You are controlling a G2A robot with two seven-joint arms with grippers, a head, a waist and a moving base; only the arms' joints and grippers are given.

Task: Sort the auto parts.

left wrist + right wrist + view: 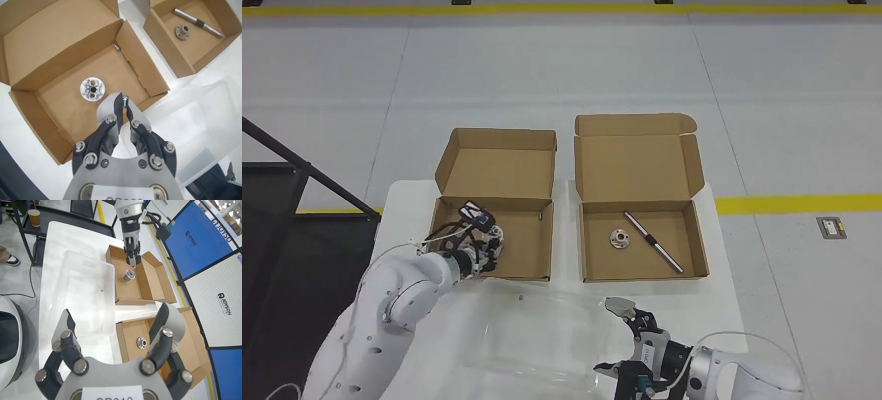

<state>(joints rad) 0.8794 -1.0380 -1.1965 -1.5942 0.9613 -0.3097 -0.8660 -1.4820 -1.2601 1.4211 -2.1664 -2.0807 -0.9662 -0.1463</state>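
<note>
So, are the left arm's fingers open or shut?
Shut: the fingers pinch a small bolt over the left box.

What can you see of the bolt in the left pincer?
The bolt is small and silvery, metal by the look of it, with a round cap head and a short shank. It is clamped in the left pincer between its two dark pads, with the head out at the fingertips and the shank running back between them. Only the pads touch it. It is held in the air above the floor of the left cardboard box, apart from the round metal part lying there. Its thread is too small to tell.
</note>
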